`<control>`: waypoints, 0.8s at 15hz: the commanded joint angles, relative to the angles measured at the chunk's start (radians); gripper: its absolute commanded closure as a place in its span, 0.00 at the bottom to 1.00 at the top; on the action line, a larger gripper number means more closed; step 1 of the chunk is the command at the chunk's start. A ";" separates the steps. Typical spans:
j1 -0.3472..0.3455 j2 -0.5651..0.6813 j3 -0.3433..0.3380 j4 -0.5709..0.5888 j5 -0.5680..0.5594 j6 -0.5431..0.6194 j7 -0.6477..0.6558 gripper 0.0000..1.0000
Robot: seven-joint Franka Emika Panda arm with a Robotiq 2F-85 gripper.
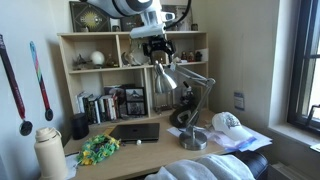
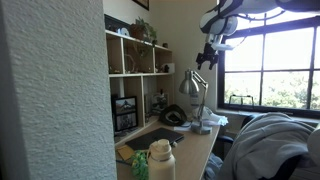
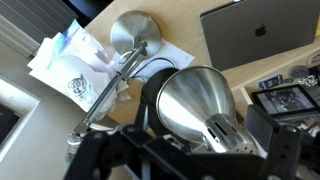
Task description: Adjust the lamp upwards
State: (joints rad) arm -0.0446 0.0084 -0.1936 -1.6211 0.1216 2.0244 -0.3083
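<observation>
Hovering just above the lamp [image 1: 166,76], the tool [image 1: 157,50] has its jaws spread wide. In the wrist view its dark halves show on either side of the shade's narrow back end, and nothing is held yet. Whether any part already touches the metal I cannot tell.

The lamp stands toward the end of the surface [image 1: 165,152] nearest the window. Its round base [image 3: 135,30] rests partly on loose papers [image 3: 70,65], near a closed laptop [image 3: 255,35]. A thin rod rises from the base, bends at a joint and reaches back toward the shelf [image 1: 130,34], where the shade hangs tilted downward.

The step in hand looks like taking hold before the lift. The shade is a polished cone, smooth and tapered, so a pinch on its flared wall would likely slide off. The short neck behind the cone, or the rod just past it, offers straighter sides. The jaws should come down square across that part, centred, and close firmly.

The lift should then follow the arc of the joint rather than go straight up, slowly enough that the stiff hinge gives before the base does. The base is bright metal, flat and disc-shaped. Sitting on paper, it could skate or tip if the pull goes sideways. The rod is slender and may flex, so a steady, even raise seems safer than a jerk.
</observation>
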 commanded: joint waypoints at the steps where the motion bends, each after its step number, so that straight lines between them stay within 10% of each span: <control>1: -0.043 0.118 0.030 0.158 0.054 -0.027 -0.041 0.00; 12: -0.065 0.183 0.038 0.216 0.084 -0.066 -0.058 0.00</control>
State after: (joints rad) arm -0.1002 0.1817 -0.1550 -1.4098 0.1830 1.9755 -0.3527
